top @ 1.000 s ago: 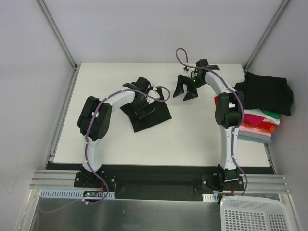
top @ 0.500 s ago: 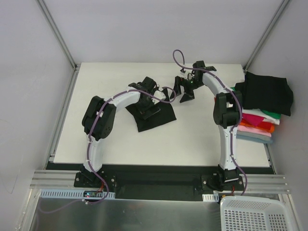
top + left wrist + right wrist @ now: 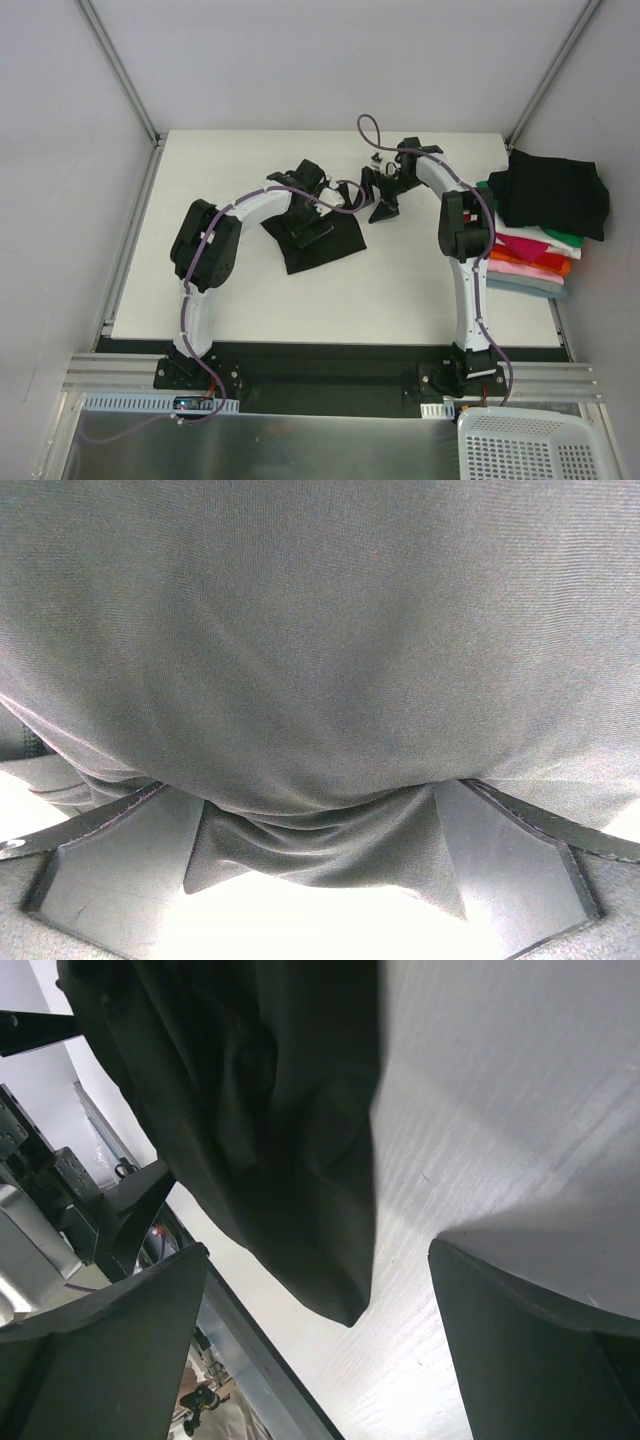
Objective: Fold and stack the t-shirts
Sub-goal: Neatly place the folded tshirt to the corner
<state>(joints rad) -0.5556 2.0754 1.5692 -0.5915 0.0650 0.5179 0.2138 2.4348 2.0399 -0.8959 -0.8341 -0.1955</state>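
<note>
Just off the bench's near right corner you have a white plastic lattice basket [image 3: 530, 445]. On the matte white bench [image 3: 400, 290], the folded t-shirts [image 3: 535, 255] are stacked at the right edge: soft flat slabs of blue-grey, pink, orange, red, white and green, capped by a lumpy black shirt [image 3: 555, 190]. Mid-bench lies the black tee [image 3: 325, 245], a rumpled fine-knit wedge. Your left gripper [image 3: 305, 222] presses into its far part. Cloth drapes over the fingertips, but the jaws are wide open, not pinching. Your right gripper [image 3: 378, 198] hangs just beyond the tee's far right corner, jaws spread wide.
</note>
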